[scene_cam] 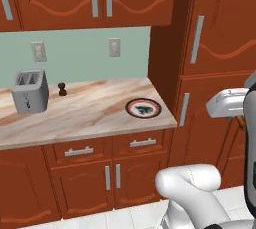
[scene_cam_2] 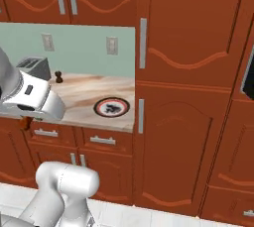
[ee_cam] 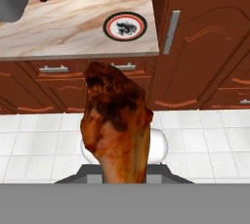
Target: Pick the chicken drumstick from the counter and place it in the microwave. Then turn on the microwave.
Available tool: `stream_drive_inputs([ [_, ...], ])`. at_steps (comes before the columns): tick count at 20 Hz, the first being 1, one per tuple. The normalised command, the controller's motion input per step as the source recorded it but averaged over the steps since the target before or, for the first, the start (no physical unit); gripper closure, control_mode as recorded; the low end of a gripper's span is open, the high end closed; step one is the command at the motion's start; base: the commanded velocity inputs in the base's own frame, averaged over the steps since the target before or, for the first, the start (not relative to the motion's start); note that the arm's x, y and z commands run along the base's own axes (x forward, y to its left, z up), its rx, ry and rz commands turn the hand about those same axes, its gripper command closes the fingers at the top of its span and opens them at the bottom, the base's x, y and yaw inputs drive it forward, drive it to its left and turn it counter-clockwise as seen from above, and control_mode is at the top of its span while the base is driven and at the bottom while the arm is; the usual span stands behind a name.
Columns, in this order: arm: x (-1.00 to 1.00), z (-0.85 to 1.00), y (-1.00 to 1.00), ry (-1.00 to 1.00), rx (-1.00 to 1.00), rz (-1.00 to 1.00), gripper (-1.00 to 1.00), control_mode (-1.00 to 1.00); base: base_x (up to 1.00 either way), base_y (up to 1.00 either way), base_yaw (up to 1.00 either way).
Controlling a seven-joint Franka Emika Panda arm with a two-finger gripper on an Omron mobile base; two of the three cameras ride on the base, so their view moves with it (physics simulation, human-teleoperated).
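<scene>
Counter point(ee_cam: 73, 27) sits upper left; the gripper point(ee_cam: 122, 176) pinches the drumstick point(ee_cam: 117, 125) low, so swinging could shake it loose.

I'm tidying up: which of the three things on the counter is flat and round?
The plate, dark-rimmed, near the counter's right end; the toaster is boxy, the pepper mill upright.

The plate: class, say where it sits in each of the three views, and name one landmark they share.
Left base view: plate near the counter's right front corner.
Right base view: plate left of centre, near the counter's right end.
Hand view: plate near the top, centre.
Shared landmark: pepper mill.
</scene>
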Motion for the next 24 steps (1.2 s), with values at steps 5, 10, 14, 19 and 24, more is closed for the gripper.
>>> stream_drive_inputs([
  [5, 0.00, 0.00, 0.00, 0.00, 0.00, 0.00, 1.00, 1.00, 0.08, -1.00, 0.00],
  [10, 0.00, 0.00, 0.00, 0.00, 0.00, 0.00, 1.00, 1.00, -0.07, -0.72, 0.01],
  [14, 0.00, 0.00, 0.00, 0.00, 0.00, 0.00, 1.00, 1.00, -0.96, -0.04, 0.17],
  [19, 0.00, 0.00, 0.00, 0.00, 0.00, 0.00, 1.00, 1.00, -0.98, -0.07, 0.15],
  [24, 0.00, 0.00, 0.00, 0.00, 0.00, 0.00, 1.00, 1.00, -0.65, -0.71, 0.06],
])
